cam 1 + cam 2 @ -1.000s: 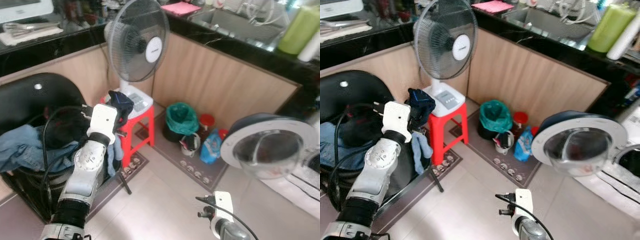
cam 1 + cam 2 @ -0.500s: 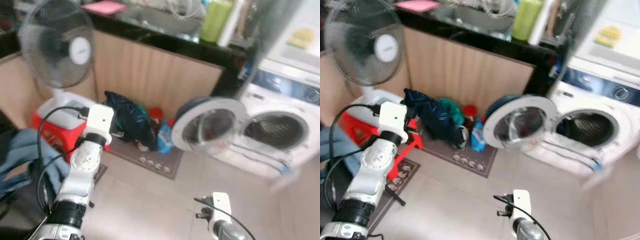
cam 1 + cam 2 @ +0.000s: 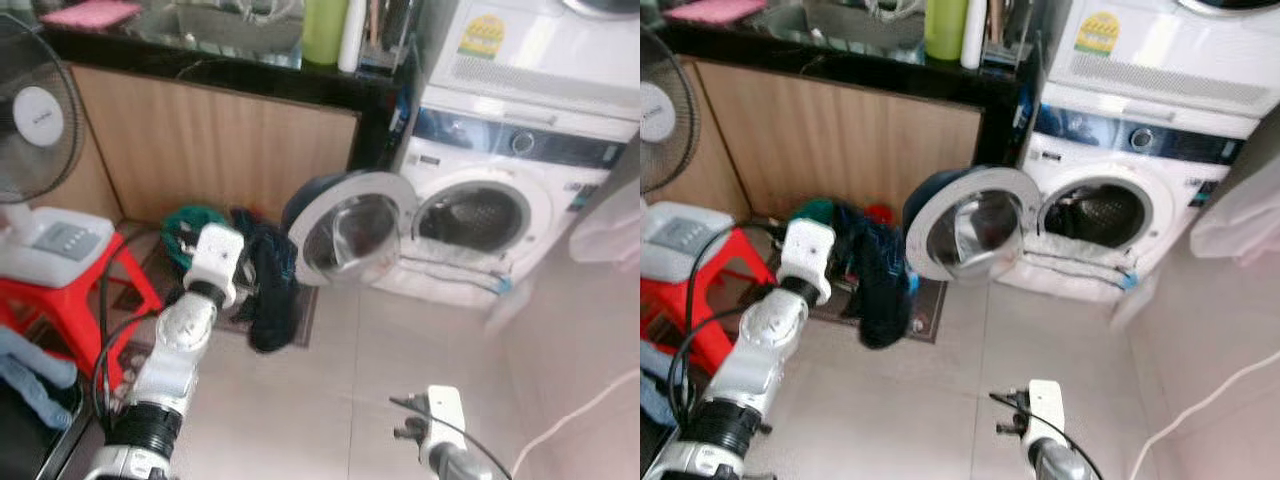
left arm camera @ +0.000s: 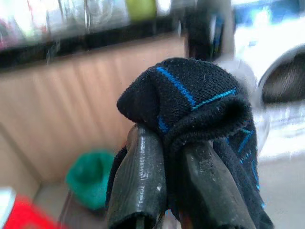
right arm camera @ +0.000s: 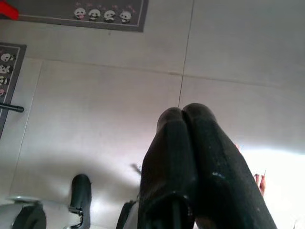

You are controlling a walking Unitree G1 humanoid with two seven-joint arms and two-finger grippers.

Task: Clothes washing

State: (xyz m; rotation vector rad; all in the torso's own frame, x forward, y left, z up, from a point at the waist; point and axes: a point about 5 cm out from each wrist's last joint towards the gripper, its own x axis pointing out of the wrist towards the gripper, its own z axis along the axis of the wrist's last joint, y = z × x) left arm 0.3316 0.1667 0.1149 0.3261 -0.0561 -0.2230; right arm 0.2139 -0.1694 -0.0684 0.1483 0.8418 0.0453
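My left gripper (image 4: pixel 169 143) is shut on a dark navy garment (image 4: pixel 200 100) with thin blue stripes. The garment (image 3: pixel 266 292) hangs from the raised left arm (image 3: pixel 190 320) above the floor, just left of the washer's open round door (image 3: pixel 345 230). The white front-loading washing machine (image 3: pixel 520 150) stands ahead to the right, and its drum opening (image 3: pixel 470 215) looks dark inside. My right gripper (image 5: pixel 183 112) hangs low with its fingers pressed together over the tiled floor, holding nothing; its wrist (image 3: pixel 440 420) shows at the bottom of the head view.
A red stool (image 3: pixel 70 295) carrying a fan base (image 3: pixel 45 245) stands at the left, with blue clothes (image 3: pixel 30 370) below it. A green-lined bin (image 3: pixel 190 222) and a dark mat (image 3: pixel 930 305) sit by the wooden counter front (image 3: pixel 210 150). A white cable (image 3: pixel 580 410) crosses the floor at right.
The view has swung right, bringing the washer and its open door to the centre. The left gripper still holds the dark garment, which hangs lower. The right arm stays low.
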